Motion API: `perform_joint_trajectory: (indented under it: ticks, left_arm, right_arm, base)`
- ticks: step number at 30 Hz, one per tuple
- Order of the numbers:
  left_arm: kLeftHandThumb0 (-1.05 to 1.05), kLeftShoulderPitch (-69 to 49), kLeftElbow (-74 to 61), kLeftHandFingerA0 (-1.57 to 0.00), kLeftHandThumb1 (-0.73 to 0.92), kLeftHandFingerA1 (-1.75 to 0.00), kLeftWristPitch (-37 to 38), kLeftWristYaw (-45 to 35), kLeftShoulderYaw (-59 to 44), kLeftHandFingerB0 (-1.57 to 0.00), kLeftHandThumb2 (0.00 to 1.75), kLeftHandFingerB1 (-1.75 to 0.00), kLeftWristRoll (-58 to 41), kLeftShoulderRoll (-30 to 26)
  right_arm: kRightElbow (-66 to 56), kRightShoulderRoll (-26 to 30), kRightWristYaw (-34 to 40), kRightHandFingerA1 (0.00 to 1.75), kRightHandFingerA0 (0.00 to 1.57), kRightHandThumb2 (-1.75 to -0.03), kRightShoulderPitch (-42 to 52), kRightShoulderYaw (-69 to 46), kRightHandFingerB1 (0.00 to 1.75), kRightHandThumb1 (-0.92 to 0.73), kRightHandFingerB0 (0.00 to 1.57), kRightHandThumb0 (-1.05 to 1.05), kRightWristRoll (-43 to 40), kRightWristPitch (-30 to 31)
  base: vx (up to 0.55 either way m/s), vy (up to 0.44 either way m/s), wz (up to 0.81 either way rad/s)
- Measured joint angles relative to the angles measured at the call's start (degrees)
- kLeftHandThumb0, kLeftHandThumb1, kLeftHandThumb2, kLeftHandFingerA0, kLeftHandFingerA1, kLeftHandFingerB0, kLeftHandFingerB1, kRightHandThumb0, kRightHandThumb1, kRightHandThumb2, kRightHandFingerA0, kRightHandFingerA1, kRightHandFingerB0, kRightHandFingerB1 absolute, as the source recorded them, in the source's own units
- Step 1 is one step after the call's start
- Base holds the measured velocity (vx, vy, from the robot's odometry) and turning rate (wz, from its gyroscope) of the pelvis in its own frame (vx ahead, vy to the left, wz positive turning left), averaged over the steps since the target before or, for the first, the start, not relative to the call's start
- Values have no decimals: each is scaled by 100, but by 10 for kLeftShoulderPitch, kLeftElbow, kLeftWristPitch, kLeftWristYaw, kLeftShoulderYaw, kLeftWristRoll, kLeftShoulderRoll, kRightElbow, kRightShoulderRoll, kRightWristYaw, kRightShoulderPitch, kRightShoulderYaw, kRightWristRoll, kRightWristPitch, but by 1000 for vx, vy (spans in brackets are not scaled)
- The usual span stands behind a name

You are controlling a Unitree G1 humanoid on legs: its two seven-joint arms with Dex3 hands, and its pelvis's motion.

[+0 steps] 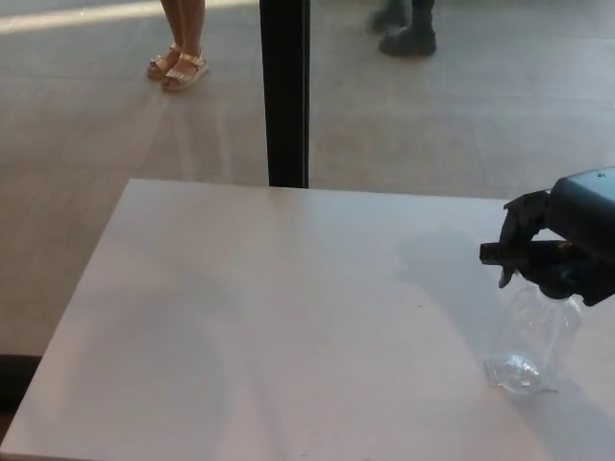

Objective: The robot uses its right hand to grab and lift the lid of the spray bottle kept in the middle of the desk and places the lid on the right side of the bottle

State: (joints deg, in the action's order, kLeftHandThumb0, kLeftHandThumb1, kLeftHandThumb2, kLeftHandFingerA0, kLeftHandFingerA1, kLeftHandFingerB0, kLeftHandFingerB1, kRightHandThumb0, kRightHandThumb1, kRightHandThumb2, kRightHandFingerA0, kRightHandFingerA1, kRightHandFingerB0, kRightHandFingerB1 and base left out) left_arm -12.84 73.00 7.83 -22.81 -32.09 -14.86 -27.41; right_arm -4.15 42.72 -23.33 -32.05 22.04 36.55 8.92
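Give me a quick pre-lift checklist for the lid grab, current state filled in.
1. Right hand at the lid: ok, fingers wrapped around the black spray top.
2. Lid on the bottle: ok, not lifted yet as far as the view shows.
3. Bottle upright on the desk: ok, the clear body stands on its base.
4. Firmness of the grip: cannot tell, the hand hides the contact.
5. Drop spot right of the bottle: cannot tell, it falls at the picture's edge.
6. Left hand clear of the work: ok, it does not show.
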Motion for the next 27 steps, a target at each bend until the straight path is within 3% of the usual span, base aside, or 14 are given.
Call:
perform_joint_trajectory:
  ticks: [2,3,6,7,8,9,11,12,13,14,15,17,26,27]
  left_arm:
    - [-92,0,0,-57,92,-54,2,-1,1,-40,67,-40,0,0]
    - [-93,0,0,-58,91,-55,3,-2,1,-41,68,-40,0,0]
    - [-91,0,1,-55,91,-54,6,-2,3,-40,67,-40,1,0]
    - [-91,0,1,-54,91,-53,7,-2,4,-39,68,-40,1,0]
    - [-92,0,1,-53,91,-52,7,-2,4,-38,68,-39,0,0]
    - [-98,0,1,-47,77,-60,8,-2,4,-34,115,-52,0,0]
    - [-98,-2,1,-47,77,-60,9,-3,4,-34,115,-52,0,0]
    - [-99,-2,1,-48,76,-61,10,-3,4,-34,115,-52,0,0]
    - [-94,-3,1,-55,92,-55,10,-3,4,-39,68,-39,0,0]
    - [-93,-4,1,-56,92,-55,10,-3,4,-38,68,-40,0,0]
    - [-92,-5,1,-54,92,-56,10,-3,4,-38,69,-40,0,0]
    - [-92,-6,-1,-53,92,-53,12,-4,5,-38,69,-40,0,0]
    - [-94,-5,0,-54,92,-54,18,-3,6,-40,68,-41,1,0]
    - [-88,-6,0,-49,71,-62,19,-3,6,-34,113,-52,1,0]
  right_arm:
    - [12,0,22,173,85,-66,6,-2,104,-78,83,-36,11,-15]
    - [16,1,31,170,87,-68,8,-3,67,-74,81,-37,15,-21]
    - [22,1,54,170,93,-70,19,-12,71,-71,83,-33,19,-39]
    - [24,1,63,135,120,-100,24,-16,89,-54,79,-39,20,-46]
    - [27,1,71,132,117,-101,27,-19,94,-54,80,-37,20,-53]
    - [30,1,79,175,90,-78,30,-23,92,-65,83,-30,20,-60]
    - [36,0,91,175,90,-78,33,-29,92,-65,83,-30,20,-72]
    - [38,0,95,173,91,-84,33,-31,74,-62,86,-28,20,-77]
    - [38,-4,96,164,112,-98,36,-38,118,-55,82,-27,17,-81]
    - [39,-14,97,175,101,-105,38,-51,147,-60,67,-13,10,-83]
    - [40,-22,97,175,87,-109,40,-61,161,-57,71,-20,4,-84]
    - [49,-40,96,175,86,-114,40,-87,169,-58,70,-22,-14,-87]
    - [104,-56,81,175,91,-119,-40,-143,165,-57,69,-28,-63,-95]
    - [109,-55,75,175,92,-121,-57,-146,162,-54,72,-27,-66,-94]
  base:
    - [0,0,0]
    - [0,0,0]
    - [0,0,0]
    - [0,0,0]
    - [0,0,0]
    - [0,0,0]
    - [0,0,0]
    - [0,0,0]
    - [0,0,0]
    - [0,0,0]
    - [0,0,0]
    - [0,0,0]
    - [0,0,0]
    - [0,0,0]
